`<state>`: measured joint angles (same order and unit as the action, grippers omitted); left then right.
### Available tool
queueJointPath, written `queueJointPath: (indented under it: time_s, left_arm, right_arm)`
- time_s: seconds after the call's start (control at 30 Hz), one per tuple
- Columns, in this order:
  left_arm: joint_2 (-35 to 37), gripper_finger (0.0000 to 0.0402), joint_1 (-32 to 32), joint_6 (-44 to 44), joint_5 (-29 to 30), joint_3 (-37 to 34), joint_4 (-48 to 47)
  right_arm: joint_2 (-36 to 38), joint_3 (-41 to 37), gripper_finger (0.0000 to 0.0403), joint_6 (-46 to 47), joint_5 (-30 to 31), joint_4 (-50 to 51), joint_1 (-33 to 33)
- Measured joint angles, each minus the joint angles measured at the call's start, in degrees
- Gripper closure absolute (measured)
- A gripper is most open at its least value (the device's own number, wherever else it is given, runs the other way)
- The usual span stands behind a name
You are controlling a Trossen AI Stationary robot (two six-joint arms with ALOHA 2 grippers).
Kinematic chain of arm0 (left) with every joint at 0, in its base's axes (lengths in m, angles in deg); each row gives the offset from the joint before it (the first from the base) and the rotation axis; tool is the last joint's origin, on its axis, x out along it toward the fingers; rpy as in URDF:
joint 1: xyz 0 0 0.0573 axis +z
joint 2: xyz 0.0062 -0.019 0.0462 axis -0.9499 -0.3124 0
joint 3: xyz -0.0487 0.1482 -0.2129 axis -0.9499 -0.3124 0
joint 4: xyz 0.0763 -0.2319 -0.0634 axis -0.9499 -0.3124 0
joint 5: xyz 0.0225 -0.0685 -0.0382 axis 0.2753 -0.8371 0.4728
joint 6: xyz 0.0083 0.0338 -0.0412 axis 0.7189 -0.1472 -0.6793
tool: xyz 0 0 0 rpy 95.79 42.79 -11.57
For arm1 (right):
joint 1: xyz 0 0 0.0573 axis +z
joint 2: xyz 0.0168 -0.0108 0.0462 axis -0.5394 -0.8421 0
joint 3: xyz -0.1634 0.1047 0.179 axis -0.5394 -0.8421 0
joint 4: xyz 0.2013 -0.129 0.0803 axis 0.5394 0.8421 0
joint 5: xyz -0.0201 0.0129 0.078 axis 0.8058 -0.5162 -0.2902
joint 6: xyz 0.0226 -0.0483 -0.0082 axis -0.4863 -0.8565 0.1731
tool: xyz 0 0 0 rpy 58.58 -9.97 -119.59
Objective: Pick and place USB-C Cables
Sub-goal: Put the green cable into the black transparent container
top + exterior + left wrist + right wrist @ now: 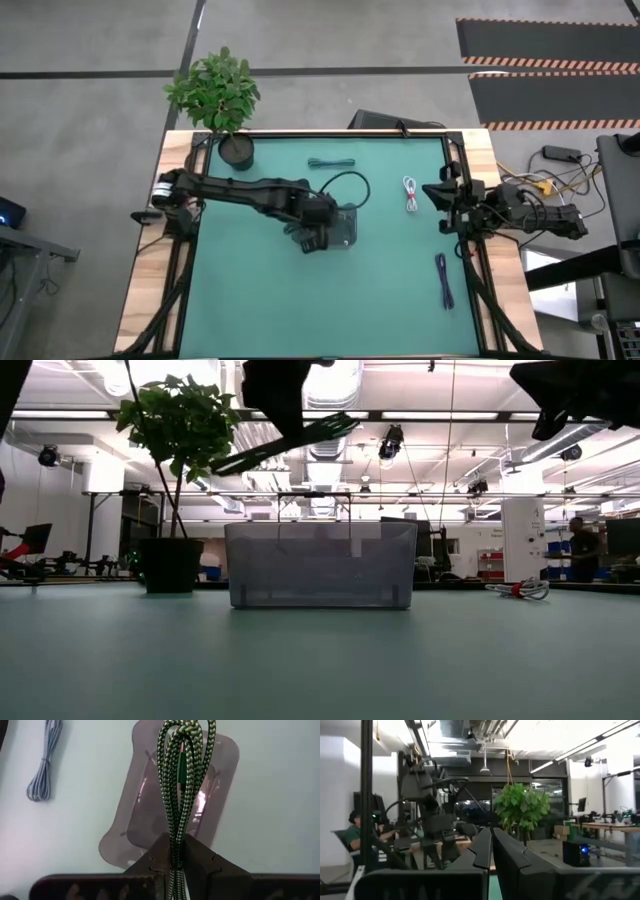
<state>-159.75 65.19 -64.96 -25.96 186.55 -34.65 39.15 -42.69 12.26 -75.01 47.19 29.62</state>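
Note:
My left gripper (315, 238) hovers over a clear plastic container (345, 228) at the mat's middle, shut on the green cable bundle (181, 765). In the low view the bundle (300, 440) slants above the container (320, 565). The dark teal cable (330, 163) lies on the mat near the far edge. White-with-red cable (411, 193) lies right of centre, also in the low view (518, 589). The purple-blue cable (443, 280) lies near the right edge. My right gripper (440, 195) waits by the right edge, raised and shut (490, 840). My left gripper pinches the green bundle between its two fingers (195, 857), all its strands together (175, 847). The fingers come from above. The looped end (185, 732) sticks out past the fingertips. The bundle is lifted clear, slanting above the open container.
A potted plant (225, 95) stands at the mat's far left corner (170, 560). A blue-grey braided bundle (44, 767) lies on the mat beside the container in the left wrist view. Black frame rails (470, 250) border the green mat. People sit in the room behind.

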Motion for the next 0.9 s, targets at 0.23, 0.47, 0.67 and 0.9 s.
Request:
queueJointPath:
  time_s: [0.23, 0.47, 0.67, 0.9]
  left_arm:
    - [-1.47, 0.0382, 1.59, 1.45, 0.17, -0.02, 1.72]
    - [-2.09, 0.0382, 1.83, 7.04, 0.12, -0.15, 11.78]
    - [-2.00, 0.0382, 2.02, 7.47, 0.13, -0.26, 11.79]
    - [-1.87, 0.0382, 1.99, 7.36, 0.11, -2.50, 12.14]
  right_arm:
    - [0.04, 2.80, 0.0394, -3.37, 0.17, -0.21, 0.00]
    - [0.04, 2.80, 0.0394, -3.83, -0.51, 0.16, 0.00]
    - [0.07, 2.87, 0.0394, -4.01, -0.46, 0.30, 0.00]
    - [0.09, 2.87, 0.0394, -4.62, 0.03, 0.93, 0.01]
